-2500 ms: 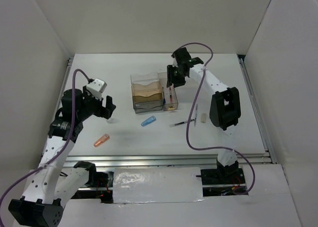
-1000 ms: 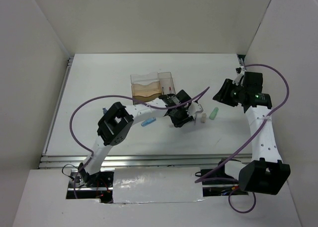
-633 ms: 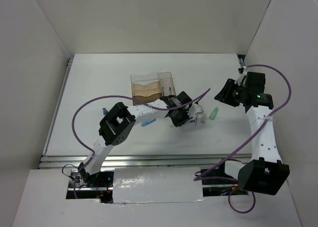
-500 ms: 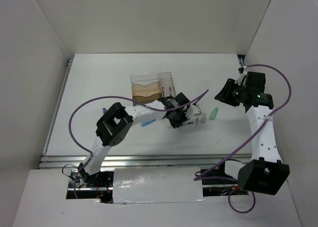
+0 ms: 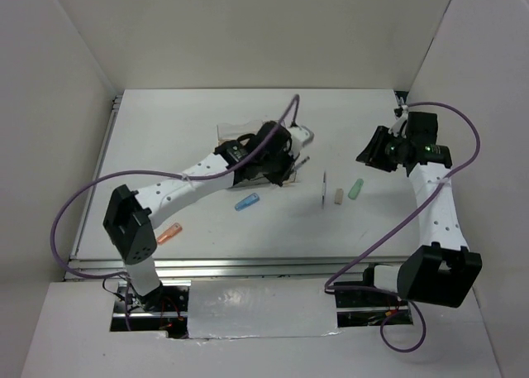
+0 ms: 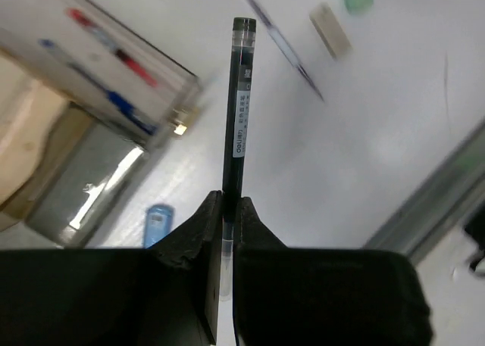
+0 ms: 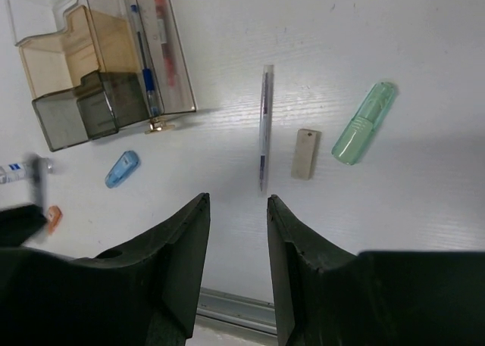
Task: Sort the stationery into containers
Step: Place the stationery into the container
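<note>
Your left fingers (image 6: 213, 219) are clamped on the black pen (image 6: 239, 111) near one end, over the organizer (image 6: 106, 73) toward the far edge of the table (image 5: 207, 113). I judge it may swivel and miss the narrow bin. Your right fingers (image 7: 188, 240) are partly open, empty.

Left hand (image 6: 227, 210): moved from low beside the beige piece (image 5: 338, 197) to above the organizer (image 7: 76, 107); black pen (image 6: 239, 96) lifted off the counter (image 5: 182, 122) (clamped between its fingers (image 6: 198, 223)).

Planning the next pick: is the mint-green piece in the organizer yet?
No, the mint-green piece lies on the table beside the beige piece, apart from the organizer.
</note>
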Robot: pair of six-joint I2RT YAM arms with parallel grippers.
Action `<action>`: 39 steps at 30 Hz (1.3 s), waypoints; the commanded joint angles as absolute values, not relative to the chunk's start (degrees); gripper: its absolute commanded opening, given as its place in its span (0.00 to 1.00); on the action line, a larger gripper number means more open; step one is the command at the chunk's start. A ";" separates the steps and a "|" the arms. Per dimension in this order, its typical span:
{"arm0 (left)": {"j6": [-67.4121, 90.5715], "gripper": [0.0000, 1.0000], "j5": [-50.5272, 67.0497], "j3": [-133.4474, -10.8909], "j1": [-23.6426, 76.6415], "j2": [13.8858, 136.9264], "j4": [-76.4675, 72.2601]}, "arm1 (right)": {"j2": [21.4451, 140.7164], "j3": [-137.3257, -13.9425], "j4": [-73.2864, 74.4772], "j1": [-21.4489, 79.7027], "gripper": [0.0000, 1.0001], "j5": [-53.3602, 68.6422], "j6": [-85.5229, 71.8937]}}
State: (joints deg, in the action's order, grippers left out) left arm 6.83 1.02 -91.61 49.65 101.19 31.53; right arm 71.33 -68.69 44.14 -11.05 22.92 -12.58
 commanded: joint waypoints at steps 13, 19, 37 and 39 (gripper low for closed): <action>39.54 0.00 -12.66 -111.52 33.49 116.97 33.66 | 77.96 -69.70 41.49 -3.52 0.42 17.05 -11.60; 44.64 0.00 -13.45 -116.10 34.28 120.40 35.15 | 79.80 -69.70 41.31 -2.90 0.42 16.87 -11.69; 48.60 0.10 -5.63 -119.61 35.42 129.02 34.72 | 83.50 -68.47 39.99 -0.53 0.42 15.21 -10.28; 48.43 0.18 -5.27 -119.88 35.42 129.55 33.75 | 83.85 -68.12 39.99 -0.35 0.41 14.94 -10.11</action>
State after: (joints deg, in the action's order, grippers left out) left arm 47.40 -6.59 -116.27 35.29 129.32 35.86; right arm 83.50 -68.53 42.41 -1.15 15.99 -11.16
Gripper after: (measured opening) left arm 0.173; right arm 0.417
